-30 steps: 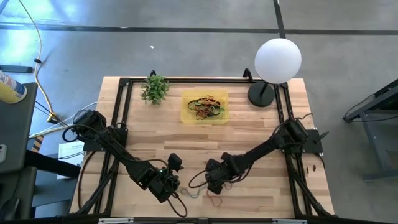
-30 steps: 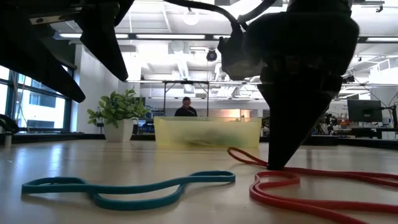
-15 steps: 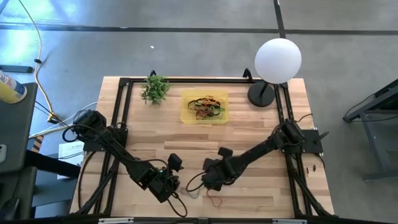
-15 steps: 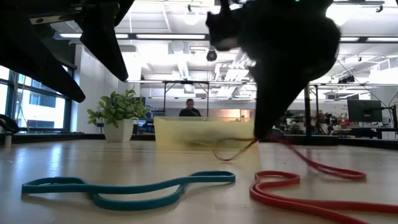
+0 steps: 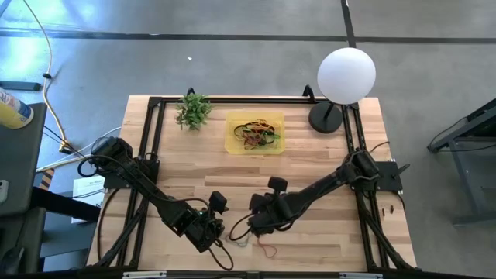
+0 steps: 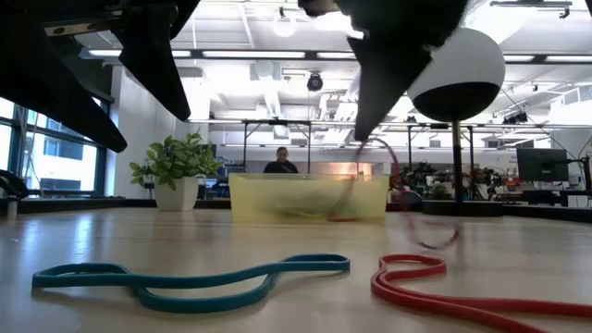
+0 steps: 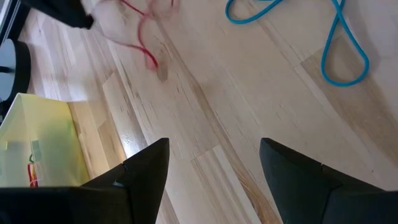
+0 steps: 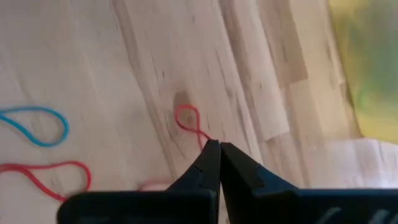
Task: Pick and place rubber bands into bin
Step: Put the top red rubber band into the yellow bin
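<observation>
Wood table (image 5: 325, 167), bare planks mid-span. Yellow translucent bin (image 5: 255, 133) at far side, tangle of bands inside. Right gripper (image 8: 217, 149) clenched on red rubber band (image 8: 189, 121), lifted off table, near front. Left gripper (image 7: 211, 155) spread wide, empty, beside blue band (image 7: 336, 43).

No readable text, labels, brands or numbers in any view; yellow container (image 5: 13, 108) off surface, left of plant (image 5: 193, 110), possibly printed, illegible.

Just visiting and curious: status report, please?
Right gripper shut on red band, lifted. Left gripper open, waiting. Bin ahead, path clear.
</observation>
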